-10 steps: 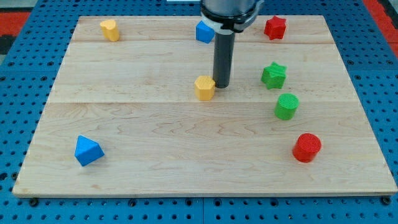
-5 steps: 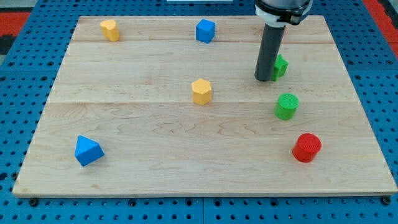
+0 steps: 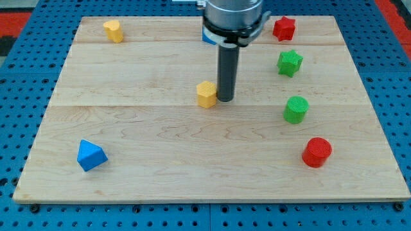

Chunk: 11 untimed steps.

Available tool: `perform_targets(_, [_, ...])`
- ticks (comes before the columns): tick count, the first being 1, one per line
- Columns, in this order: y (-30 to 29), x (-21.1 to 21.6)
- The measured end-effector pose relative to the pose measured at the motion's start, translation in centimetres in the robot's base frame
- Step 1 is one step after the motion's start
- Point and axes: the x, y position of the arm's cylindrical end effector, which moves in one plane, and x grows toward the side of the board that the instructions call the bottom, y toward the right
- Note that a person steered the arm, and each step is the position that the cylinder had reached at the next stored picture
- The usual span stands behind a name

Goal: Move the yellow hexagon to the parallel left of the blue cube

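Wooden board [image 3: 128, 128] on blue pegboard: you're seeing my tip [image 3: 225, 99] touching the yellow hexagon [image 3: 207, 94] at its right; blue cube [image 3: 207, 36] mostly hidden behind the rod; no jaws here.

On the wooden board [image 3: 128, 128] sit a red star [image 3: 284, 28], green star [image 3: 289, 62], green cylinder [image 3: 296, 109], red cylinder [image 3: 316, 152], blue pyramid [image 3: 90, 155] and another yellow block [image 3: 113, 30].

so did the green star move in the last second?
Yes. The green star shifted toward the view's top right, closer to the red star.
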Motion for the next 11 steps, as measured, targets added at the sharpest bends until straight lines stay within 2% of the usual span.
perform_targets(1, [-2.1,2.3])
perform_targets(2, [-8.2,0.7])
perform_targets(3, [-8.6,-3.7])
perform_targets(4, [-7.7,-6.4])
perform_targets(5, [-6.7,-2.6])
perform_targets(6, [-3.4,-3.6])
perform_targets(7, [-6.2,-8.7])
perform_targets(8, [-11.5,-10.1])
perform_targets(9, [-9.5,-6.9])
perform_targets(10, [-7.0,-5.7])
perform_targets(11, [-4.3,-9.8])
